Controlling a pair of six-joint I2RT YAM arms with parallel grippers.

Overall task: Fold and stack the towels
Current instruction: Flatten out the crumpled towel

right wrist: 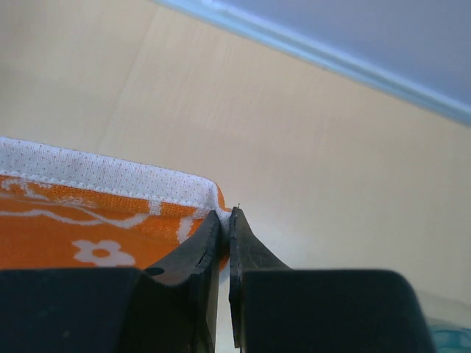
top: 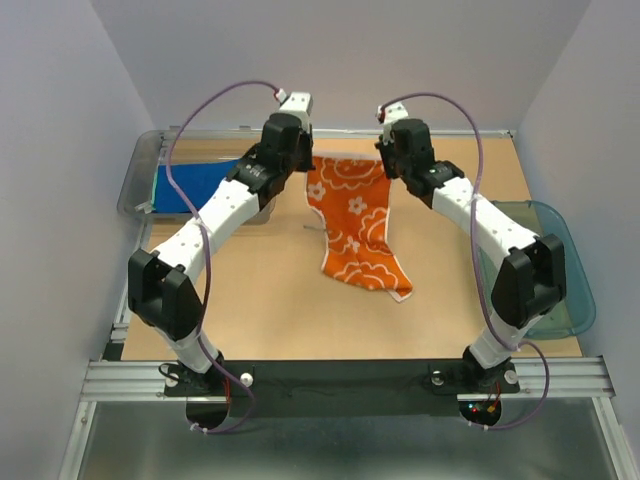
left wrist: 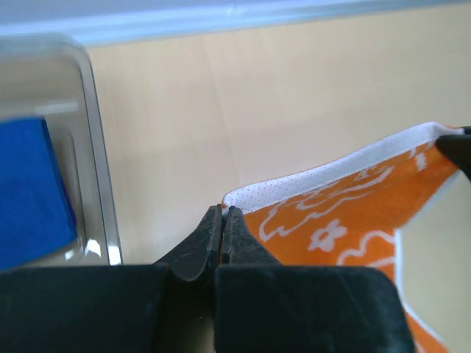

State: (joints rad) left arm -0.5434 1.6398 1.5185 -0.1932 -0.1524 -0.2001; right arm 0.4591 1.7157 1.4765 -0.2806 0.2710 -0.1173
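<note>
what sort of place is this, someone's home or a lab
Most likely a lab robot cell: plain grey walls box in a wooden tabletop, with the left arm and right arm mounted on an aluminium rail.

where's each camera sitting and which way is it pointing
Top external: above and behind the bases, looking down at the table; shows left arm and right arm whole.
Left wrist: on the left arm, looking along the shut left end effector at the orange flower towel corner, grey bin beside.
Right wrist: on the right arm, looking along the shut right end effector at the towel's other corner.
Shared: all three see the towel; top and left wrist also see the bin.
</note>
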